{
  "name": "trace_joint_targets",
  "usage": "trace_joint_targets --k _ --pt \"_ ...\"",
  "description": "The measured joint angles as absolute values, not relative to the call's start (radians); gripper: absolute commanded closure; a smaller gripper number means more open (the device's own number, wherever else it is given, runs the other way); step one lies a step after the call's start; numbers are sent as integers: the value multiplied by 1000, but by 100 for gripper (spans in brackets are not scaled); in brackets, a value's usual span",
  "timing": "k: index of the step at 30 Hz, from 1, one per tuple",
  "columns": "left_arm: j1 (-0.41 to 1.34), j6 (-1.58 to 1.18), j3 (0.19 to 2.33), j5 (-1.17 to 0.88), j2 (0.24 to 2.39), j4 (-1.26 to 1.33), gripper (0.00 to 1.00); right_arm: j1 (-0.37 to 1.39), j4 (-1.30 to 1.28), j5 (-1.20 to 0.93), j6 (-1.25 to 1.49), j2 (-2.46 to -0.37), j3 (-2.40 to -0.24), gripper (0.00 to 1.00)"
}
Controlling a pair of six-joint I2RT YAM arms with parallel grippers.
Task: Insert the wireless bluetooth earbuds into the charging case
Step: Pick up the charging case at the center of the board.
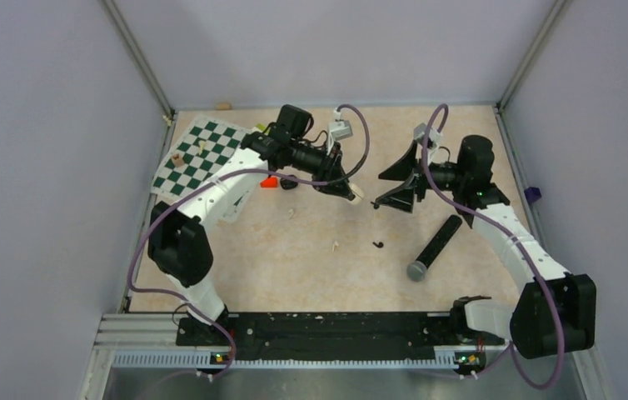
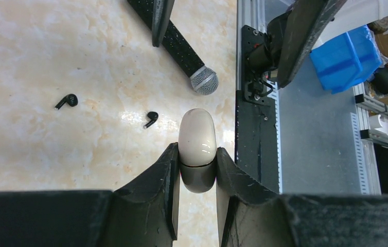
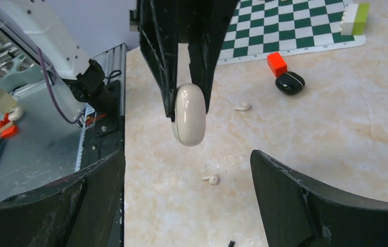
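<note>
The black glossy charging case lies on the table beside a small red block; it also shows in the top view. Two tiny black earbuds lie apart on the table; both show in the top view. My left gripper is shut on a cream-white pill-shaped case and holds it above the table, as the right wrist view shows. My right gripper is wide open and empty, facing that white case from close by.
A black microphone with a grey head lies right of centre. A green-and-white chessboard with small pieces lies at the back left. Two small white earbuds lie on the table. White and green blocks sit by the board.
</note>
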State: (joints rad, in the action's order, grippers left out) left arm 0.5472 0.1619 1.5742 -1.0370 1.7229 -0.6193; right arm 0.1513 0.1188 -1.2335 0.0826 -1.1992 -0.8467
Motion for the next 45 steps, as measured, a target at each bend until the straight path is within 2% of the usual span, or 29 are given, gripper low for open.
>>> trace_joint_targets --k 4,15,24,28,33,35,39,41,45 --pt "561 139 1568 -1052 1735 -598 100 160 164 -1271 94 -1193 -842 22" --pt "614 131 1568 -1055 1737 -579 100 216 110 -1285 -20 -1201 -843 31" --pt "647 157 1569 -1045 1744 -594 100 236 -9 -1265 -115 -1261 -853 47" --pt "649 167 1569 -1030 1744 -599 100 252 -45 -1260 -141 -1267 -862 60" --pt "657 192 1569 -998 1744 -611 100 265 -81 -1265 -157 -1272 -871 89" --pt "662 203 1569 -993 1744 -617 94 265 -94 -1261 -155 -1274 -872 99" --pt "668 212 1569 -979 1744 -632 75 265 -113 -1262 -159 -1278 -872 100" --pt "670 213 1569 -974 1744 -634 58 265 -117 -1261 -161 -1278 -872 100" --pt "673 225 1569 -947 1744 -635 36 265 -116 -1262 -165 -1277 -872 100"
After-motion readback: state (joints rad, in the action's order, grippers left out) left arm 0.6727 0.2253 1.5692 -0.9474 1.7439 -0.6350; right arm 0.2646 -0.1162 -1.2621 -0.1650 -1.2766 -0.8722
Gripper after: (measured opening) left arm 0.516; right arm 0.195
